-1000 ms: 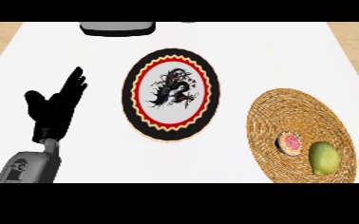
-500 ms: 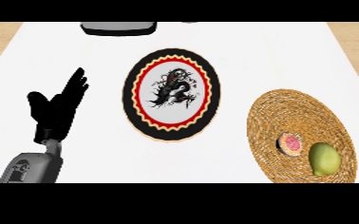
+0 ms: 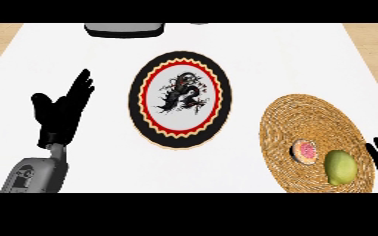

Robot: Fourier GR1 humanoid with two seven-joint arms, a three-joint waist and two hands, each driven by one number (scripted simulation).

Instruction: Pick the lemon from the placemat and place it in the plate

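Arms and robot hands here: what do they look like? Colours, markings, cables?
Left robot hand: plain black throughout. Its forearm is a rounded grey shell with a darker circular inset on the side. No cables or sleeves show. Right robot hand: only a black sliver at the view's right edge.

One plate (image 3: 137,100) is sitting on the counter (image 3: 280,55), and one woven placemat (image 3: 295,115) is lying beside it. Two fruits are resting on the placemat: one lemon (image 3: 340,166) and one pink-fleshed half (image 3: 304,151). One grey object (image 3: 123,29) is poking in at the far edge. Two hands are showing, the left hand (image 3: 60,112) whole, the right hand (image 3: 373,150) a sliver.
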